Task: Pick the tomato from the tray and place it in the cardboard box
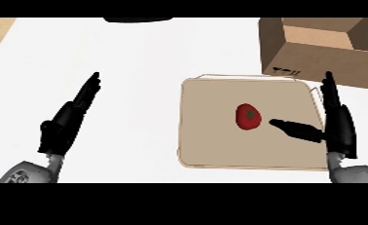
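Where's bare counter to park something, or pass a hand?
Free: white counter between left hand and beige square tray. Crowded on the right: right hand beside red tomato, open brown cardboard box just beyond the tray.

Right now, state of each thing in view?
tomato: on the tray, not held, thumb tip just short of it
tray: flat on the counter, by the box
cardboard box: open at the top, inside partly visible
right hand: open, over the tray's right edge
left hand: open, resting at left
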